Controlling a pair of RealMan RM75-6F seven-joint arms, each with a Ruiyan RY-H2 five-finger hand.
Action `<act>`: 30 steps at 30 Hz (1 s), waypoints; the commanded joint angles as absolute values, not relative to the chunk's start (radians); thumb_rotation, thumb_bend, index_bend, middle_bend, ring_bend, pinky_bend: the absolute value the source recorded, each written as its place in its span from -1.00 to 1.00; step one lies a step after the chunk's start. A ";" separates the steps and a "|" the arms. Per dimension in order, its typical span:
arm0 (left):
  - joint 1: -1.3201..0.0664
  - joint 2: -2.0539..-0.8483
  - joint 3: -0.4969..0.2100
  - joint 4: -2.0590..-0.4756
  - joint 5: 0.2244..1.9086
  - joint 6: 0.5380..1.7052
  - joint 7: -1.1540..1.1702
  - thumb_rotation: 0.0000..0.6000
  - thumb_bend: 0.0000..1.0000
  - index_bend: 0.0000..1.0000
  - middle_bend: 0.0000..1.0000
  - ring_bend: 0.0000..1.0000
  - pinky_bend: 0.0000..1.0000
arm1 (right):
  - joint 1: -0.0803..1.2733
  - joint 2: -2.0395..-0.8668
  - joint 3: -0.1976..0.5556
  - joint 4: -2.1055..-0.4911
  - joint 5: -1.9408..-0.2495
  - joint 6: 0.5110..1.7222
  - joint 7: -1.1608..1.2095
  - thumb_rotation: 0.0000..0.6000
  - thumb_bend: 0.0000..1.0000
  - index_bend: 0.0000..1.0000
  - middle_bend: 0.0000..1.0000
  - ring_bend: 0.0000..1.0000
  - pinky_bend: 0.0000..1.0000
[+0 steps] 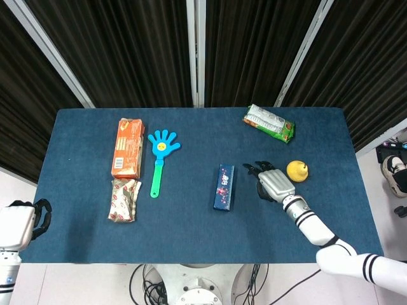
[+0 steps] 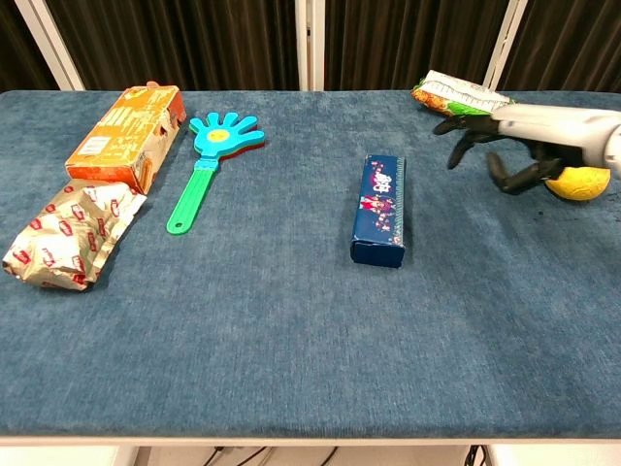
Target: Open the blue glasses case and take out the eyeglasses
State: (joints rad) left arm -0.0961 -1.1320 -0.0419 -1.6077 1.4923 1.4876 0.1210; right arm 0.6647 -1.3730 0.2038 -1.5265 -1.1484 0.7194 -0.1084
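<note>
Right hand (image 1: 275, 184) low, fingers apart and curled down, empty; left hand (image 1: 19, 223) empty, fingers half-curled.

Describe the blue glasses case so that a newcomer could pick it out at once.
Start at the blue cloth table and look a little right of its middle. The blue glasses case lies there alone, closed, left of the right hand. It is the only dark blue rectangular box, printed with small pink and white figures.
</note>
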 commanded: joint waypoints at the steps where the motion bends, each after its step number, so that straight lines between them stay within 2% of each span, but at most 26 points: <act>1: -0.096 -1.132 -0.042 -1.608 1.492 1.487 0.121 1.00 -0.38 0.57 0.63 0.33 0.02 | 0.695 -1.406 0.208 -1.491 -1.114 0.695 -0.121 1.00 0.65 -1.00 -0.57 -1.00 -1.00; 19: -0.097 -1.131 -0.043 -1.608 1.491 1.486 0.120 1.00 -0.38 0.57 0.63 0.33 0.02 | 0.861 -1.564 0.224 -1.386 -1.077 0.645 -0.172 1.00 0.62 -1.00 -0.59 -1.00 -1.00; 25: -0.097 -1.131 -0.043 -1.608 1.490 1.486 0.121 1.00 -0.38 0.57 0.63 0.33 0.03 | 0.903 -1.591 0.216 -1.408 -1.087 0.623 -0.176 1.00 0.61 -1.00 -0.59 -1.00 -1.00; 30: -0.097 -1.131 -0.043 -1.608 1.490 1.486 0.120 1.00 -0.38 0.57 0.63 0.33 0.03 | 0.902 -1.570 0.190 -1.470 -1.130 0.631 -0.164 1.00 0.58 -1.00 -0.57 -1.00 -1.00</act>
